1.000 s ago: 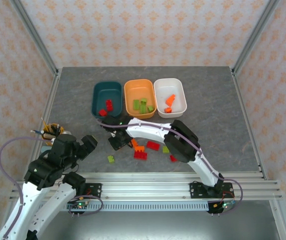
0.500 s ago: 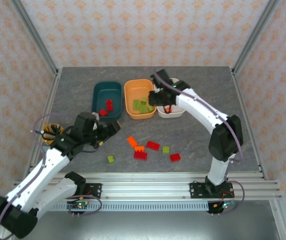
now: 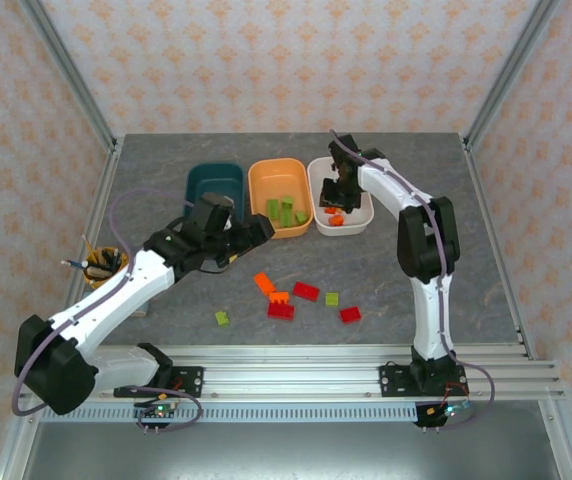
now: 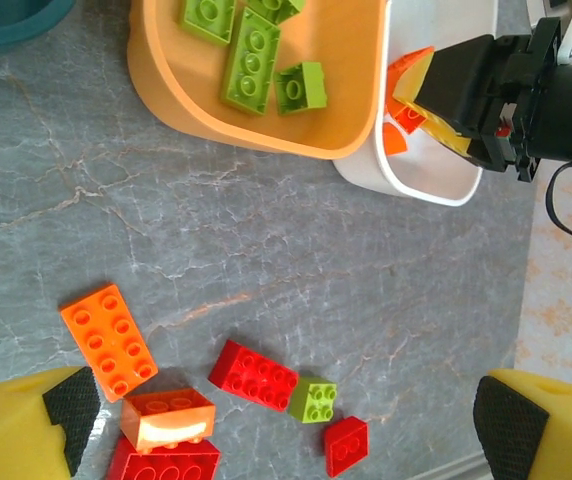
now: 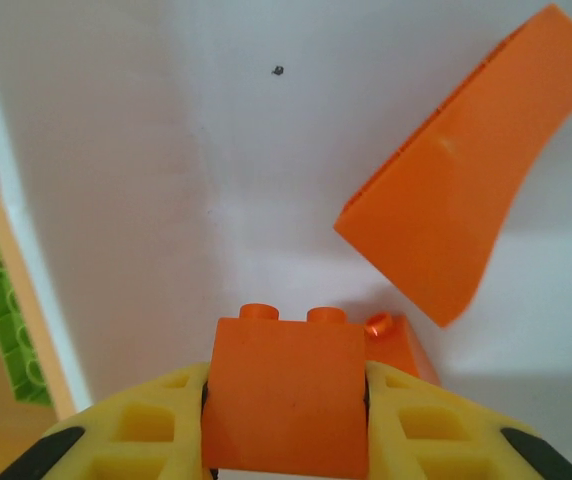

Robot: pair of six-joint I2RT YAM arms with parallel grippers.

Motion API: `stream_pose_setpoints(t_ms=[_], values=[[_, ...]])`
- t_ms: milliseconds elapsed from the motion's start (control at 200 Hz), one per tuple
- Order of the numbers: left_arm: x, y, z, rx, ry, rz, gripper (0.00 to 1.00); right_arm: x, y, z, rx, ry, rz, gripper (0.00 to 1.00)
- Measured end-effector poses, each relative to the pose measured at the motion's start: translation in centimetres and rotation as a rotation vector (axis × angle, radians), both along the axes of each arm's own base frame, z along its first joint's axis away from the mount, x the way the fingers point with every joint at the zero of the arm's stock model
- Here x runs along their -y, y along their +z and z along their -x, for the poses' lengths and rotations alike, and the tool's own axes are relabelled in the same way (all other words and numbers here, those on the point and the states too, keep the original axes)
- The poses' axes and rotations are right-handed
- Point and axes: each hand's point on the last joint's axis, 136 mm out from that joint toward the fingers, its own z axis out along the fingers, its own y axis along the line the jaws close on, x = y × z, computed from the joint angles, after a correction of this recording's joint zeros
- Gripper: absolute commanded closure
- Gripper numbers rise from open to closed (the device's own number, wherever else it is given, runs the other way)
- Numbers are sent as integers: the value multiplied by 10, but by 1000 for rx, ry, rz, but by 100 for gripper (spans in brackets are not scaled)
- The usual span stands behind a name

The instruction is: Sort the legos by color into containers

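An orange brick (image 5: 284,385) is clamped in the right hand (image 5: 284,405), directly over the white tub (image 5: 146,150); the left hand (image 4: 286,415) is spread apart.

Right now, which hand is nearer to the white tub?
Right. The right hand reaches into the white tub, shut on an orange brick. The left hand hangs open over the table, by the near left corner of the orange tub, apart from the white one.

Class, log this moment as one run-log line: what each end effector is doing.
left end effector: open, over table near loose bricks | right end effector: shut on orange brick, over white tub
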Motion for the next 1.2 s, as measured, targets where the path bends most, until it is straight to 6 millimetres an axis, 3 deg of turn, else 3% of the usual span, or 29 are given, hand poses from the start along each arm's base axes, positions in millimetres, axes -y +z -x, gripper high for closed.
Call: stream_pose_setpoints(t_ms=[195,485,646,796,876,1016,1131,1201], values=[[5,-2,-5,-7,-4,-13,2,0,-5,-6,-22,-12,-10,43],[11,6,-5,2,-33,-45,6,1,12,-10,11,-17,-16,42],[30,-3,6,-34,-136,-123,10,10,56,10,88,-19,-16,42],[46,-32,29,-128,-222,-213,16,9,110,59,210,12,-38,41],[52,-47,43,-178,-247,-240,16,-2,122,95,245,56,-62,41],[66,-67,71,-231,-328,-301,11,-17,105,165,220,135,-86,34],[75,-88,98,-267,-429,-400,6,-14,82,218,167,145,-98,27],[79,-98,111,-276,-478,-451,3,-8,77,239,158,127,-121,20]])
